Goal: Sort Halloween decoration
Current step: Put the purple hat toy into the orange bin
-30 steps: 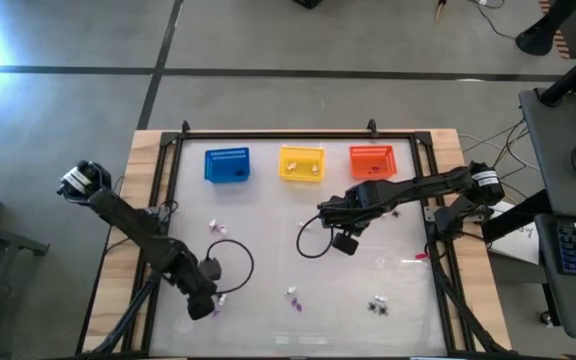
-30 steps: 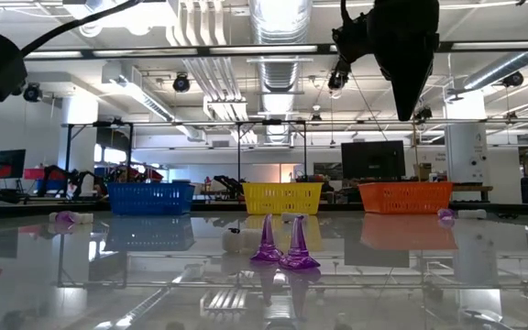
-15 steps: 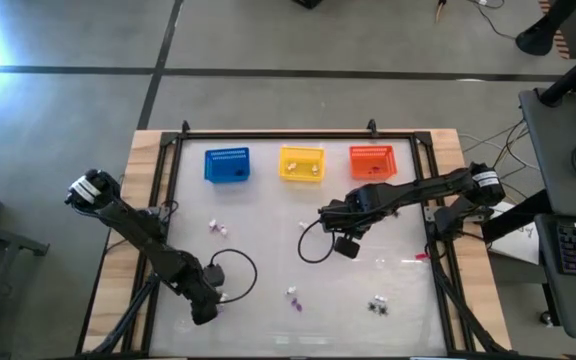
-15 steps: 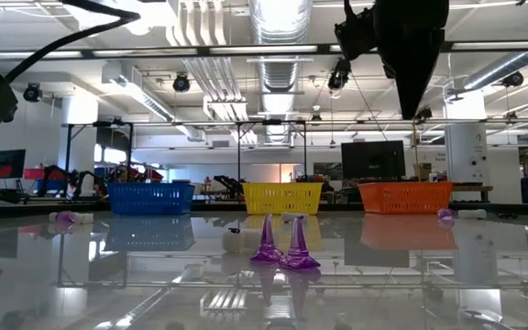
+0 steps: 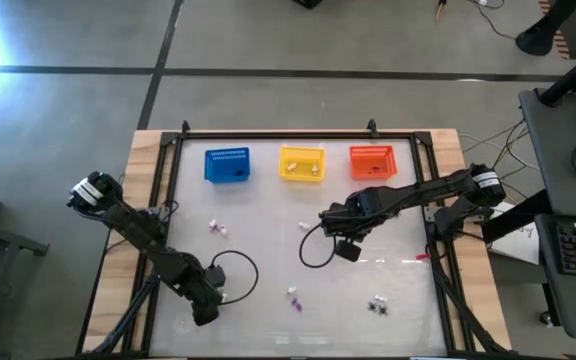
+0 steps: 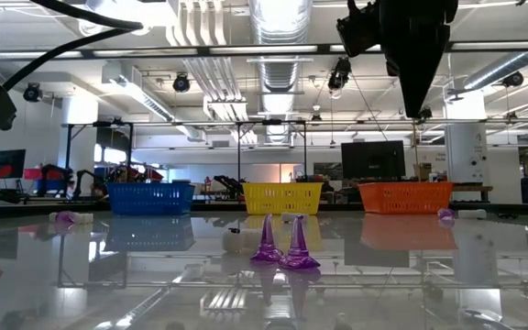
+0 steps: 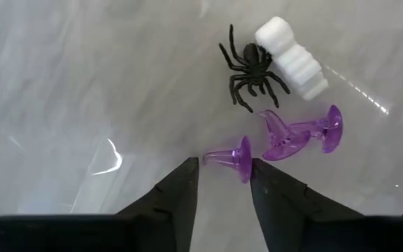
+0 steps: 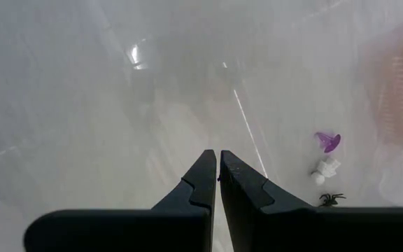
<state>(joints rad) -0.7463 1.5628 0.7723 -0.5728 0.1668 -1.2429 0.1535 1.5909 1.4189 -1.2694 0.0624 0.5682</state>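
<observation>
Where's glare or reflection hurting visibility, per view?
High view: bright flare at the upper left corner, off the table. Low view: glossy tabletop mirrors the blue basket, yellow basket and orange basket; ceiling lights bright. Left wrist view: a white glint streak beside the purple witch hats, trinkets still crisp. Right wrist view: hazy, washed surface with streaks; far trinkets small.

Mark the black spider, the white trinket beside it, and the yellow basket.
black spider (image 7: 252,66), left wrist view, on its body
white trinket (image 7: 292,58), left wrist view, mid ribbed side
yellow basket (image 6: 283,198), low view, front mesh wall

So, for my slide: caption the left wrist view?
Left gripper open around a purple hat, beside a black spider.
</observation>
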